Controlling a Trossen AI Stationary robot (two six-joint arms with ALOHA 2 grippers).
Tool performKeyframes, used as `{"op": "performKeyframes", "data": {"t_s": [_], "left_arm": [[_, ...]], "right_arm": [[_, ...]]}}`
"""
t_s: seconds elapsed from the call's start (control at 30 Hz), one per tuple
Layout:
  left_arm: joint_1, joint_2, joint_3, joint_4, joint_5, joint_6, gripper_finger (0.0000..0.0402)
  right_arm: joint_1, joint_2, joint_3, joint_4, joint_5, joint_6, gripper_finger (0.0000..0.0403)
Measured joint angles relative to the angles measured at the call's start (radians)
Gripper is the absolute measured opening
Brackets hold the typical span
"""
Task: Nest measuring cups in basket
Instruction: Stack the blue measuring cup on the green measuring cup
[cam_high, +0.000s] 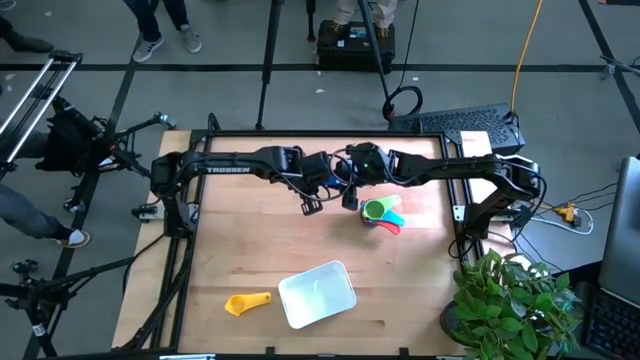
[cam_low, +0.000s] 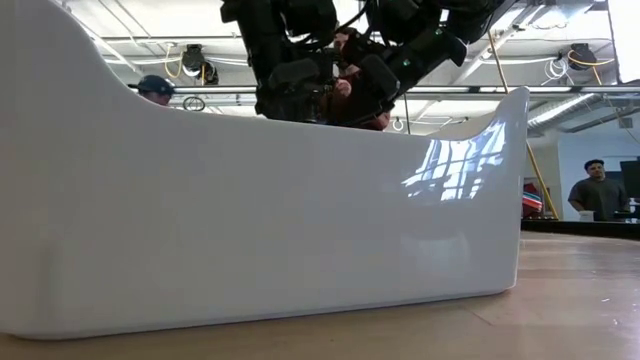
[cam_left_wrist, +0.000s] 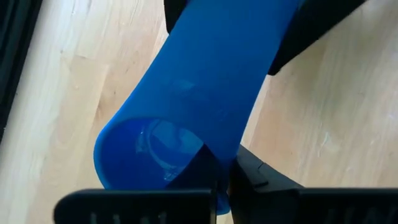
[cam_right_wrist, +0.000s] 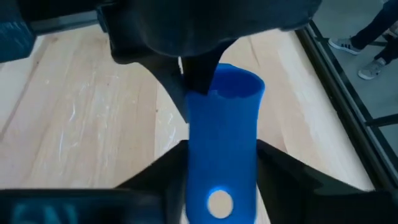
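Wood table: both pincers grasp blue cup, left rim, right handle; axis spans pincers.

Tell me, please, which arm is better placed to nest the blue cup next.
Probably right: the right gripper holds the blue cup by its handle, leaving the bowl free; the left gripper pinches the rim.

Both arms stretched inward, meeting above the table's far middle, left gripper and right gripper (fingers clamped) close together.
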Motion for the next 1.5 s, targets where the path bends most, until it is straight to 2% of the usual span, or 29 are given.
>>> {"op": "performKeyframes", "data": {"t_s": [0.1, 0.37, 0.67, 0.9, 1.2, 1.33, 1.5], "left_arm": [[0.0, 0.0, 0.0, 0.0, 0.0, -0.004, 0.0009], [0.0, 0.0, 0.0, -0.001, 0.002, -0.001, 0.001], [-0.003, 0.0, 0.0, -0.01, 0.008, 0.022, 0.0105], [-0.004, -0.003, 0.0, -0.049, -0.003, 0.032, 0.0143], [-0.003, -0.059, -0.001, -0.098, -0.047, 0.032, 0.0149], [0.0, -0.105, 0.0, -0.106, -0.066, 0.032, 0.0149], [-0.002, -0.166, -0.018, -0.076, -0.069, 0.032, 0.0149]], "right_arm": [[0.0, 0.0, 0.0, -0.005, 0.007, -0.013, 0.0123], [0.0, 0.0, 0.0, -0.007, 0.011, -0.021, 0.0123], [-0.003, 0.0, 0.0, -0.014, 0.019, -0.026, 0.0123], [-0.004, 0.0, 0.0, -0.033, 0.019, -0.025, 0.0123], [-0.013, -0.041, 0.0, -0.087, 0.037, -0.022, 0.0123], [-0.025, -0.078, -0.002, -0.174, 0.028, -0.019, 0.0123], [-0.025, -0.197, -0.059, -0.251, 0.015, 0.001, 0.0123]]}}
